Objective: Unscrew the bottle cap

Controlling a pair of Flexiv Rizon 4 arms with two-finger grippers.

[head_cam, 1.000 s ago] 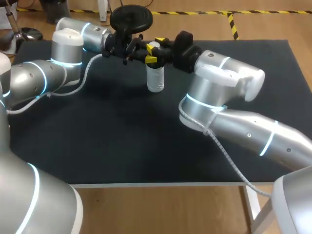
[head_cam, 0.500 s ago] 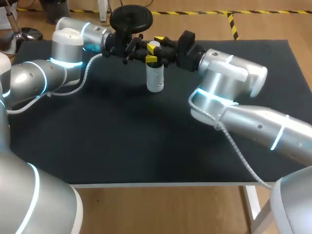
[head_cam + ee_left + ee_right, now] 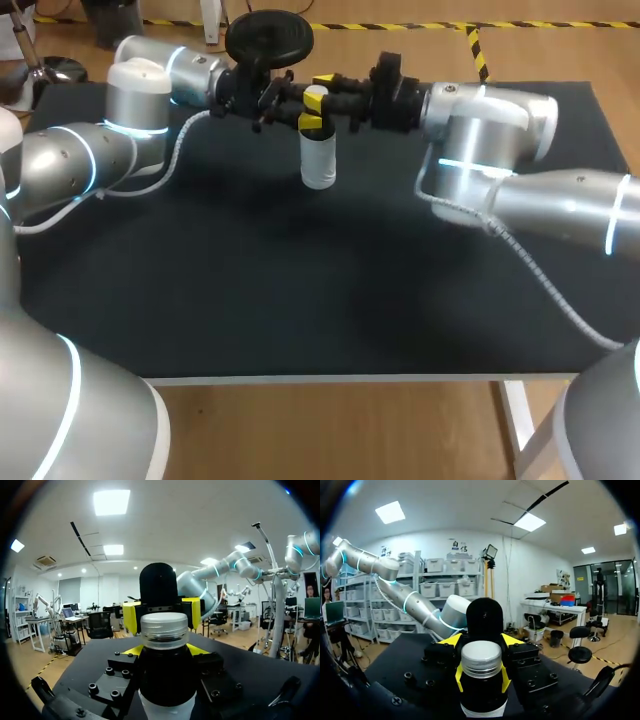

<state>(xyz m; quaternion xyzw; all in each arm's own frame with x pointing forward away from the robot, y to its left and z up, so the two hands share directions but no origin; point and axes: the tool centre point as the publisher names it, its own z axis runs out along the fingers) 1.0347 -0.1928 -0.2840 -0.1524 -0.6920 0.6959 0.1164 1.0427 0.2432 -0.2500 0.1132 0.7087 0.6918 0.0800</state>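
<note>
Silver ribbed cap (image 3: 481, 657), cylindrical bottle (image 3: 319, 162)

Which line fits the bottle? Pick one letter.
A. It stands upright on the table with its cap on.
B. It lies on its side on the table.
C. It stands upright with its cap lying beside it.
A: the bottle stands upright on the table, and its cap sits on its neck.

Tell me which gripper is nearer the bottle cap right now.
Right. The right gripper has its yellow tips on either side of the bottle cap. The left gripper clamps the bottle just below it, at the dark neck.
</note>
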